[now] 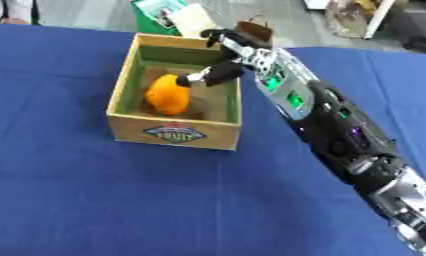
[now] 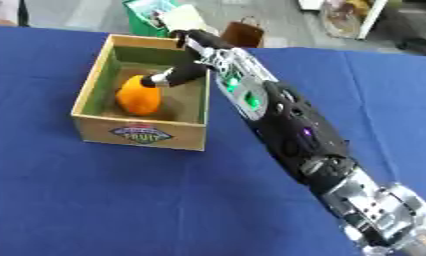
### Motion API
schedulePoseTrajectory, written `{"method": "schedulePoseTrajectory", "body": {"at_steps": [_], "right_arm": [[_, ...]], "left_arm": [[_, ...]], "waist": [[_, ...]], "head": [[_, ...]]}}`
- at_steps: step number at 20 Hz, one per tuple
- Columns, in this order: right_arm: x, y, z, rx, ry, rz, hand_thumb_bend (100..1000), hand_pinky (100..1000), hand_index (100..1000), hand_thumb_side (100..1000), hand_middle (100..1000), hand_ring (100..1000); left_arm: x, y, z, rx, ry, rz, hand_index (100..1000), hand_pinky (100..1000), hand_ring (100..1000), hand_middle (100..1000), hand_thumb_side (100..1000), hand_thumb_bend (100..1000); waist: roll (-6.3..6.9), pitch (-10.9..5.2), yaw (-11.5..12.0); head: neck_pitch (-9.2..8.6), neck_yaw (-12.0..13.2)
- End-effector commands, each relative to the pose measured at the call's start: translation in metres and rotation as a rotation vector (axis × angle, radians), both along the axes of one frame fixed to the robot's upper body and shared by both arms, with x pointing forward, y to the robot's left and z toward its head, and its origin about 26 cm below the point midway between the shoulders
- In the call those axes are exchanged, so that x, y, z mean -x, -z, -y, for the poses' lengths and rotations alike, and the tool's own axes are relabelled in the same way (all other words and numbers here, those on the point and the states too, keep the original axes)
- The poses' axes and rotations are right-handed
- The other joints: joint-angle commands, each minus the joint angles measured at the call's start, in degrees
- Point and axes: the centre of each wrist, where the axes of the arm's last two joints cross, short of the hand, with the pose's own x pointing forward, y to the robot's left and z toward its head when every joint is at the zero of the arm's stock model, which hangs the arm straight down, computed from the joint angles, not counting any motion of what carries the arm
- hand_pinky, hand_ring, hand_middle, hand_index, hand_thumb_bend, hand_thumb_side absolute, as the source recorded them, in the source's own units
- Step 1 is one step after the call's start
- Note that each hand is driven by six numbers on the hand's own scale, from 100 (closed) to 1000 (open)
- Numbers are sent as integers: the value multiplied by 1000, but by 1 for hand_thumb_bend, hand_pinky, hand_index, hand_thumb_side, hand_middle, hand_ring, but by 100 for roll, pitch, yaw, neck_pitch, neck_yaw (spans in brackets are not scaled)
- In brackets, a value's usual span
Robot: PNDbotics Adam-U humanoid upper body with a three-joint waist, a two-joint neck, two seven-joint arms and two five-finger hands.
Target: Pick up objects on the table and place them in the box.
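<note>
Reaching in from the right, the right robot hand (image 2: 177, 74) hangs over the open wooden box (image 1: 175, 134), one dark finger pointing down and left to the top of an orange, rounded object (image 1: 167, 95) that looks like a fruit. One fingertip touches the object's upper end; it merely rests on it and does not pinch it, since the fingers are spread apart and a wide gap shows. The orange object stands inside the box, on its floor, nearer the left wall. No left robot hand shows in either view.

Judging from this, the placing step is close to done and the risk lies in the exit. If the fingers are not fully off the object when the arm lifts, the object could come up with them and roll out or drop onto the blue surface (image 1: 94, 200). The forearm (image 1: 286, 87) also crosses just above the box's right rim, so a careless sideways pull could catch that wall and shove or tip the box. A straight rise before any sideways travel seems safest.

The right eye view shows the fingertip meeting the object's top more plainly, with the box's inner right wall open to sight. The left eye view shows more of the brown bag (image 1: 254, 31) behind the wrist and the label on the box front.
</note>
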Motion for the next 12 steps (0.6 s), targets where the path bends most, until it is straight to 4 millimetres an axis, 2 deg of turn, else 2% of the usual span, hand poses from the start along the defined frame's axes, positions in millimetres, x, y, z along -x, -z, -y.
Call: {"method": "schedulePoseTrajectory", "body": {"at_steps": [1,5,6,9,11,12], "right_arm": [[26,-40,19,-43,-5,138,679,919,997,714,845,1000],[79,-67,41,-108,-9,282,609,908,976,794,821,990],[94,-72,45,-134,-11,315,541,904,966,832,809,982],[134,-75,53,-211,-12,378,464,902,919,839,807,980],[142,-68,61,-253,-6,392,371,899,896,889,790,974],[143,-63,66,-282,1,403,262,893,886,938,777,968]], "left_arm": [[3,-9,-3,-20,-18,30,537,449,353,465,789,100],[4,-9,-4,-21,-30,31,537,450,353,465,790,100],[4,-10,-5,-21,-32,32,537,450,353,465,790,100],[4,-10,-5,-22,-38,34,537,450,353,465,790,100],[4,-10,-5,-21,-40,37,537,450,353,465,789,100],[4,-10,-5,-20,-41,38,537,450,353,465,789,100]], "waist": [[17,-96,-36],[-1,-90,-115],[-2,-86,-134],[3,-72,-183],[15,-62,-201],[24,-57,-207]], "head": [[-39,72],[-53,176],[-58,204],[-78,268],[-107,299],[-117,317]]}}
